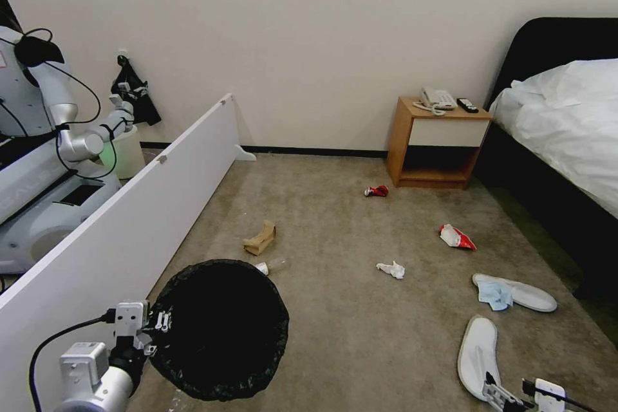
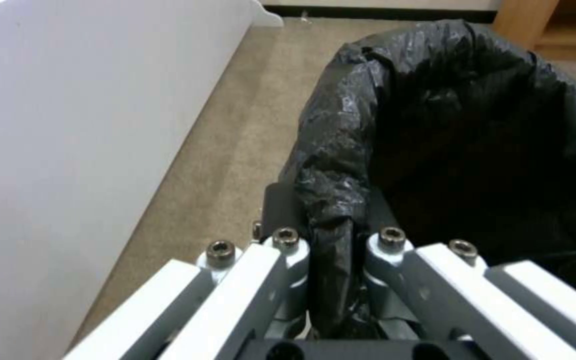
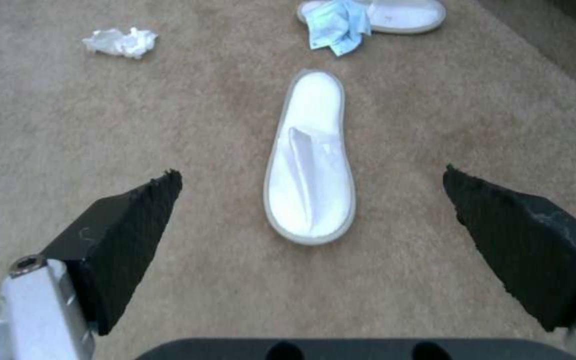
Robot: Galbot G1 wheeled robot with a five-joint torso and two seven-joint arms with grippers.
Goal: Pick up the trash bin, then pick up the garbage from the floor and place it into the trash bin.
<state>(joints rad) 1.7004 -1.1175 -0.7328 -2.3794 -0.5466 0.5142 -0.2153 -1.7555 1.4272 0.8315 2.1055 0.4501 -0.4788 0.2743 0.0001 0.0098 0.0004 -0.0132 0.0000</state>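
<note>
Under the right end effector (image 3: 311, 180), spread wide, lies a slipper (image 3: 310, 165).

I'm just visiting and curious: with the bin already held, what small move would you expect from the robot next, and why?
Probably lowering the right hand onto the near slipper. Its fingers are open with the slipper lying flat on the carpet between them, while the left hand is shut on the trash bin rim.

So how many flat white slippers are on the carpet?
2: one flat white slipper just ahead of the open right gripper, the other beyond it near the bed, blue cloth on it.
</note>
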